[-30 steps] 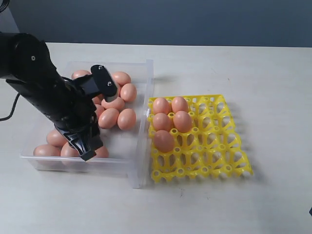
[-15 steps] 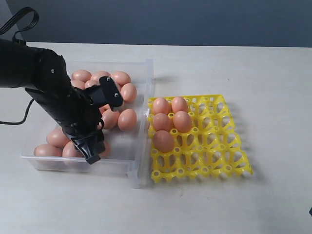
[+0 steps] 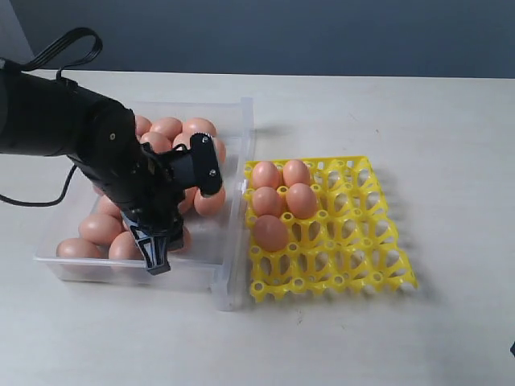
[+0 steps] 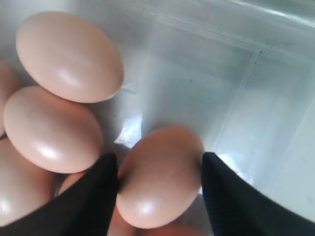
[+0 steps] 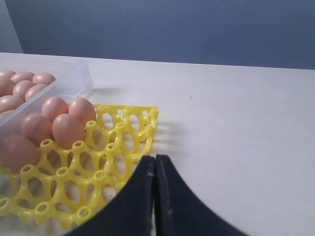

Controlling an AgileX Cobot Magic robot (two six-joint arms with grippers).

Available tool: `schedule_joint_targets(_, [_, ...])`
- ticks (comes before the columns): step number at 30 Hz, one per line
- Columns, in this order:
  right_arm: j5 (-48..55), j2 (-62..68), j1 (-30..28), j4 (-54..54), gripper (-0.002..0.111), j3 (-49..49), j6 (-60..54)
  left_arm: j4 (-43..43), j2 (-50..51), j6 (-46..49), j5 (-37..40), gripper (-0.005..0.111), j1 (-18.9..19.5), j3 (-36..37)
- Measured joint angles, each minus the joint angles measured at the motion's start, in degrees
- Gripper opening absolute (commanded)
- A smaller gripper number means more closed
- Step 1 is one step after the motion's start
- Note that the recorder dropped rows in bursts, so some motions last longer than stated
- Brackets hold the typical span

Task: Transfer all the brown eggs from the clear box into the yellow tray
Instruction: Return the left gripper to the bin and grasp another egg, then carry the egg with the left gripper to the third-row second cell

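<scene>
Watching the left claw [image 4: 158, 162] stand open astride one brown egg [image 4: 160, 184] on the floor of the clear box [image 3: 246, 133], I fear an off-centre squeeze may roll it against the neighbouring eggs [image 4: 69, 56] and drop it short of the yellow tray [image 3: 354, 241] just beside the box.

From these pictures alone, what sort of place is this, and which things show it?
Probably a robotics lab bench, not a kitchen: a black robot arm reaches into a clear box of brown eggs beside a yellow tray, on a pale table before a plain dark wall.
</scene>
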Motion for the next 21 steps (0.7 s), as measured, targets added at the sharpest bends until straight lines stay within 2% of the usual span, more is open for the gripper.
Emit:
schedule_joint_targets(3, [0.0, 0.0, 0.0, 0.0, 0.001, 0.0, 0.0, 2.0, 1.4, -0.7, -0.1, 0.066, -0.2, 0.3])
schedule_joint_targets(6, [0.0, 0.0, 0.0, 0.0, 0.001, 0.0, 0.0, 3.7, 1.8, -1.5, -0.8, 0.062, -0.2, 0.4])
schedule_joint_targets(8, [0.0, 0.0, 0.0, 0.0, 0.001, 0.0, 0.0, 4.1, 1.9, -1.8, -0.8, 0.052, -0.2, 0.4])
schedule_joint_targets(15, [0.0, 0.0, 0.0, 0.0, 0.001, 0.0, 0.0, 3.1, 1.9, -2.1, -1.0, 0.000, -0.2, 0.2])
schedule_joint_targets(21, [0.0, 0.0, 0.0, 0.0, 0.001, 0.0, 0.0, -0.4, -0.2, -2.1, -0.1, 0.001, -0.2, -1.2])
